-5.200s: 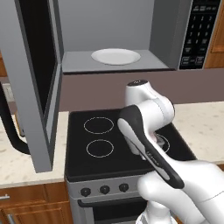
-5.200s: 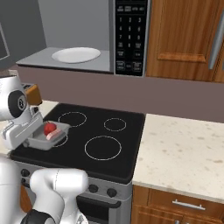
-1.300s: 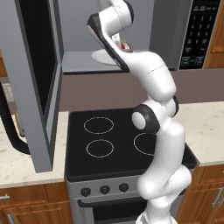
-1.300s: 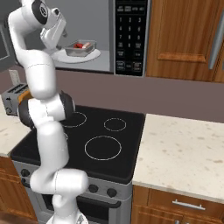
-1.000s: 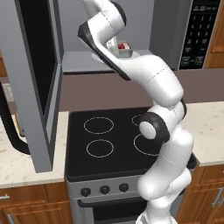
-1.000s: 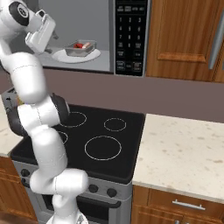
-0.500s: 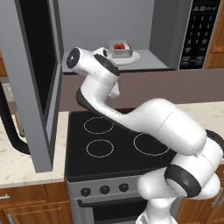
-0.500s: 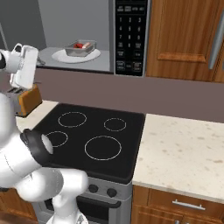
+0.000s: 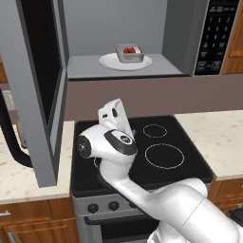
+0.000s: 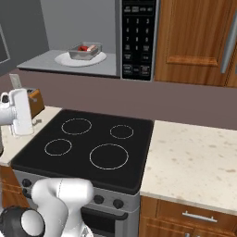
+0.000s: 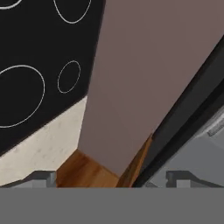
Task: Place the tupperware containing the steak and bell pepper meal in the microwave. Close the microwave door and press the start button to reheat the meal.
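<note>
The tupperware, clear with the red steak and bell pepper meal inside, sits on the white round plate in the microwave cavity. The microwave door hangs wide open on the left. My arm is folded low, and its white hand hovers over the stove's back left, well below the cavity. My gripper is open, with nothing between its fingertips. It faces the wall, the stove and the dark underside of the microwave.
The black stove top lies under the microwave. The keypad panel is right of the cavity. A brown block stands on the left counter. A speckled counter and wood cabinets are on the right.
My arm has swung from the microwave opening down and left to the stove's back left beside the door. The tupperware stays on the plate. The jaws remain open.
</note>
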